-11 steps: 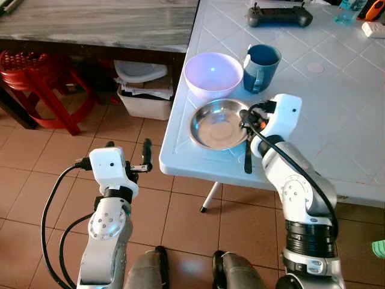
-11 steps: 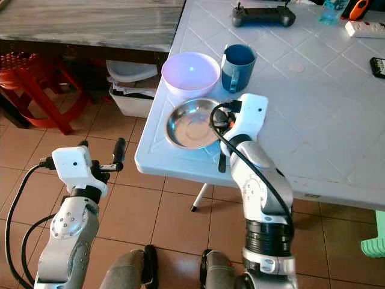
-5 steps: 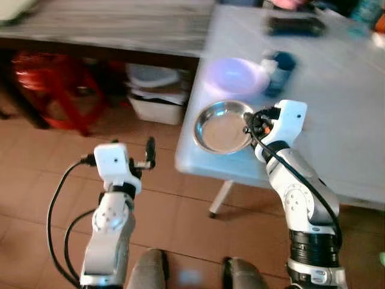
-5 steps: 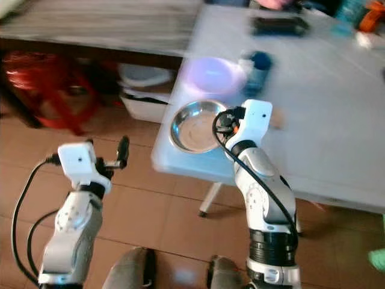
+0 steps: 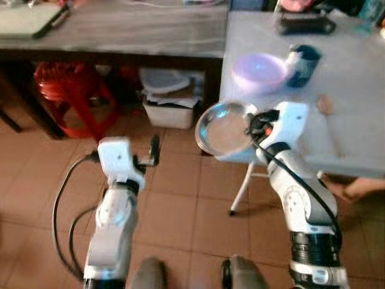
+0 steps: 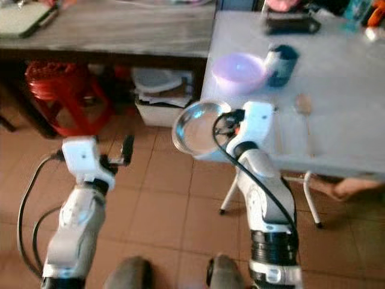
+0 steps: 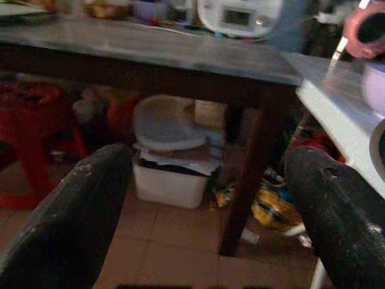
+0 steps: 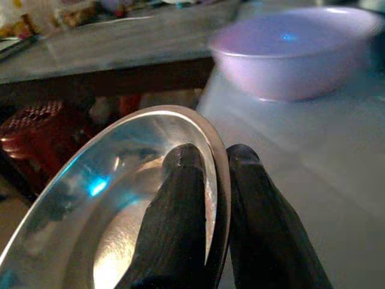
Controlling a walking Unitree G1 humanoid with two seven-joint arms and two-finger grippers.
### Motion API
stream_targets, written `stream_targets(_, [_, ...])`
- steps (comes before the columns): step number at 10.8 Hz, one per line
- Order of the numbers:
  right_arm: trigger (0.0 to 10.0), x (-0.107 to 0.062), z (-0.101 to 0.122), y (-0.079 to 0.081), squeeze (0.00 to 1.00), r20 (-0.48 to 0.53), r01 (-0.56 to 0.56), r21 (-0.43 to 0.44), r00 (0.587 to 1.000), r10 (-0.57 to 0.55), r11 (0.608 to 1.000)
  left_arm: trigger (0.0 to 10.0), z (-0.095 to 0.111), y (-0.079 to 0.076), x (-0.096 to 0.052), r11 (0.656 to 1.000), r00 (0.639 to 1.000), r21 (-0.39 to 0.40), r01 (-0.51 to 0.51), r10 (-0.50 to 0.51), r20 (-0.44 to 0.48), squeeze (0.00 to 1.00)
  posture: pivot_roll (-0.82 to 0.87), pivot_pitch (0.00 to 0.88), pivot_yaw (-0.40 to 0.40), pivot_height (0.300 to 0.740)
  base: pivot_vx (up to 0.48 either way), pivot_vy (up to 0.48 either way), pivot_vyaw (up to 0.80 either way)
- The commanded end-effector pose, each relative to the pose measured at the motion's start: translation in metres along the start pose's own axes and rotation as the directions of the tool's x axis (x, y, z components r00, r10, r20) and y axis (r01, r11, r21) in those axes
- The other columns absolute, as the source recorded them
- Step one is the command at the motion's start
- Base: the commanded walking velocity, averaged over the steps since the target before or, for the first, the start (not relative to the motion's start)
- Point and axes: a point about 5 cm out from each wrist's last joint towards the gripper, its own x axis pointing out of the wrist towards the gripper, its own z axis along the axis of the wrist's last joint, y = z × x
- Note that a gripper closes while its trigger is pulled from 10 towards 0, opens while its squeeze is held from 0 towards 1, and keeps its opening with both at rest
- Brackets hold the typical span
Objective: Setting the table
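We count one round steel plate [image 5: 225, 127], shiny and shallow, tilted and lifted past the corner of the white surface [image 5: 355, 90], with brown floor tiles beneath it. The right gripper [image 8: 207, 180] has its jaws clamped on the plate's rim, one black finger inside the dish and one against the outside.

Relative to the plate, one pale lilac bowl [image 5: 259, 71], smooth and round, sits on the surface just behind it. One dark blue mug [image 5: 302, 59] stands beside the bowl, farther from the plate. One black controller [image 5: 305, 25] lies well beyond both. A small brownish thing [image 6: 304, 105] on the surface near the plate may be a wooden spoon; the blur leaves us unsure.

The left gripper [image 7: 198, 211] hangs over the floor, well apart from the plate, its jaws wide apart on nothing. Past it stand one dark wooden table [image 7: 150, 54], one white lidded bin [image 7: 171, 153] and one red plastic stool [image 5: 69, 84].
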Motion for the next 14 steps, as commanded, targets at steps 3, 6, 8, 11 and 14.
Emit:
stream_targets(3, [0.0,-0.013,0.004,-0.010,0.00,0.124,0.044,-0.056,0.992,-0.037,0.997,10.0,0.000,0.013,0.000,0.998,0.999,0.046,-0.053,0.053,0.006,0.00,0.00,0.067,0.041,0.740,0.201,0.390,0.00])
stream_targets(6, [0.0,-0.033,0.002,-0.023,0.00,0.180,0.089,-0.157,0.982,-0.060,0.983,10.0,-0.006,0.024,-0.013,0.994,0.998,0.088,-0.065,0.066,-0.016,0.00,-0.01,0.048,0.051,0.740,0.331,0.346,0.00])
stream_targets(8, [0.0,-0.037,-0.002,-0.025,0.00,0.178,0.105,-0.155,0.981,-0.076,0.982,10.0,-0.003,0.014,-0.018,0.997,0.999,0.060,-0.047,0.047,-0.008,0.00,0.00,0.040,0.048,0.740,0.471,0.000,0.00])
stream_targets(11, [0.0,-0.041,-0.006,-0.020,0.00,0.180,0.086,-0.154,0.982,-0.057,0.984,10.0,-0.010,0.019,-0.024,0.995,0.995,0.042,-0.087,0.089,-0.041,0.00,-0.01,0.027,0.056,0.740,0.480,0.000,0.00])
stream_targets(14, [0.0,-0.037,-0.002,-0.028,0.00,0.233,0.150,-0.134,0.966,-0.115,0.980,10.0,0.000,0.015,-0.016,0.997,0.999,0.068,-0.035,0.035,0.006,0.00,-0.01,0.044,0.048,0.740,0.480,0.000,0.00])
